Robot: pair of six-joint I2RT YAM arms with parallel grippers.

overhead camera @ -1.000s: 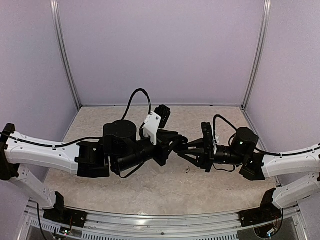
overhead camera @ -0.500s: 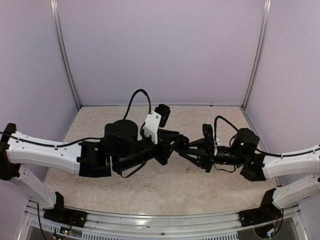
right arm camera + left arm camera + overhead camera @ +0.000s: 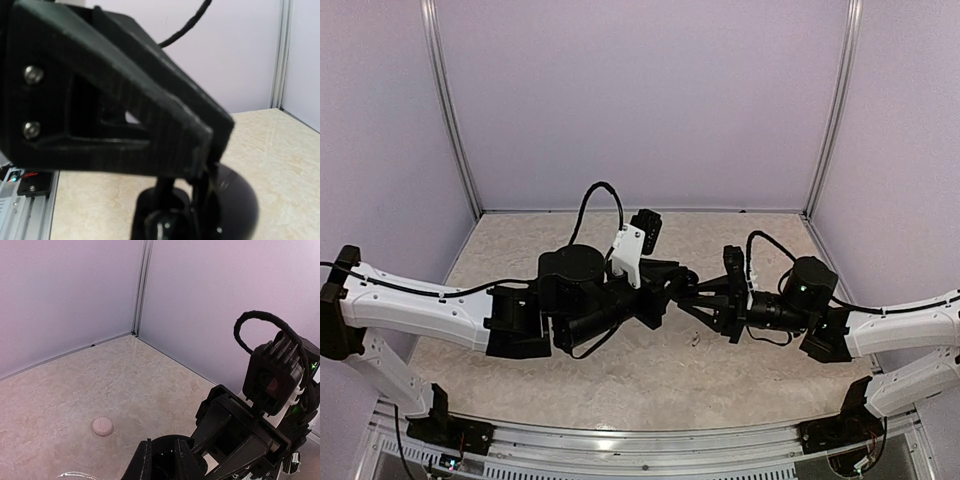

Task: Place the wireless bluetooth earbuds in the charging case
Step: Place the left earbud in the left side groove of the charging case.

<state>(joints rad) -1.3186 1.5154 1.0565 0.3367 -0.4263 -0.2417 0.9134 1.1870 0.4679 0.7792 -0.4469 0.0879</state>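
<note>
Meeting tip to tip above the table [image 3: 620, 385], the left claw [image 3: 673, 291] and right claw [image 3: 688, 301] both look closed in the top view; a pale speck [image 3: 695, 340] — perhaps an earbud — lies on the table just nearside of them. The left wrist view shows its fingers [image 3: 144, 466] close to a black case [image 3: 164, 466], with a pale puck [image 3: 102, 426] well apart. The right wrist view sets that case right under the right claw's pinched tips — any earbud there is hidden.

Left arm [image 3: 420, 305] reaches rightward, high and nearly level. Right arm [image 3: 905, 328] mirrors it, reaching leftward. The left gripper [image 3: 672, 288] and right gripper [image 3: 690, 300] meet nose to nose at centre, tips almost touching. I read the fingers of both as pinched together.
</note>
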